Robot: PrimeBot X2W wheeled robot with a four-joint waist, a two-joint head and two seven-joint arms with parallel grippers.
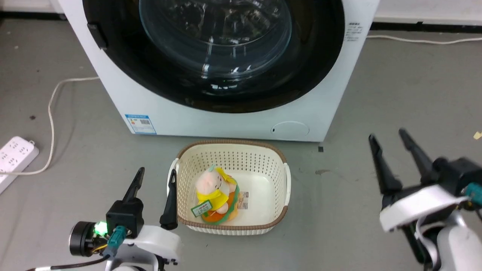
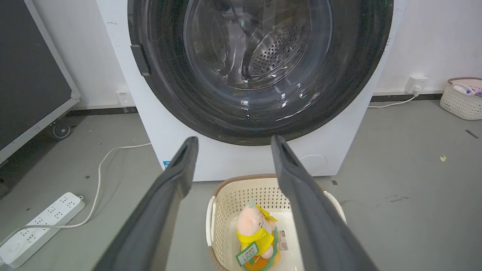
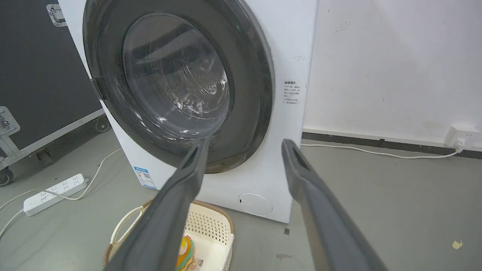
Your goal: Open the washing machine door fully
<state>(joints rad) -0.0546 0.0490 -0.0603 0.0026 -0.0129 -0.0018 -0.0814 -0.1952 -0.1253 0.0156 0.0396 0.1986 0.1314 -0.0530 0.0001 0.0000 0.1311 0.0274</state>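
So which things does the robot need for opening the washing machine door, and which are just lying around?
For the job: washing machine door, left pincer, right pincer, both open and not touching it.

Just lying about: basket, plush toy inside it, power strip, white cable on the floor.

Basket point(image 1: 233, 160) before the washing machine door point(image 1: 316, 75), open floor point(image 1: 395, 94) either side

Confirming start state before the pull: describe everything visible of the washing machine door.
The washing machine door is round, glossy black, nearly as wide as the white machine front, with a bulging clear glass centre showing the perforated steel drum behind. A small dark tab sits on its rim at the robot's left. It looks shut, flush with the front. Nothing touches it.
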